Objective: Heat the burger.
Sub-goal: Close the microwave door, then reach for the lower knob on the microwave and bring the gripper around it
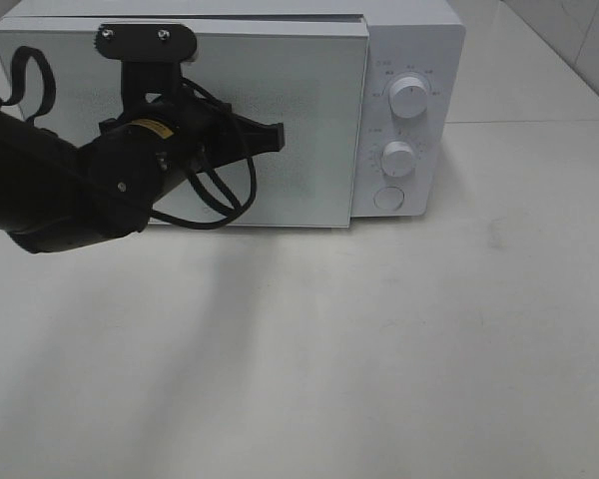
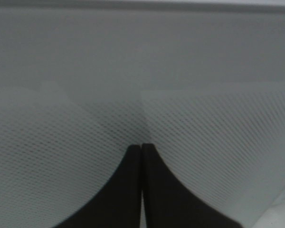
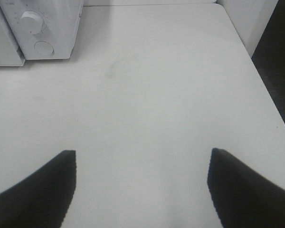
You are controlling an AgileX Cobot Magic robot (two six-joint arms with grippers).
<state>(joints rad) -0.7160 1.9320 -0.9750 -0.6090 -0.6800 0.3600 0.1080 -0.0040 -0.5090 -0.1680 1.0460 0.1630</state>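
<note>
High view sets the left pincer (image 1: 277, 135) at the microwave door (image 1: 309, 190); its wrist view shows the jaws pressed together. Only the right wrist view shows the right pincer (image 3: 142, 164), spread wide over bare desk (image 3: 147, 95). Where the burger is cannot be told.

White table (image 1: 379, 349), pale tiles (image 1: 579, 40) behind, dark floor (image 3: 282, 85) beside

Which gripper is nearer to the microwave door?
Left. The left gripper, shut, sits close against the mesh of the microwave door; the right gripper hangs open over the table, off past the control panel.
</note>
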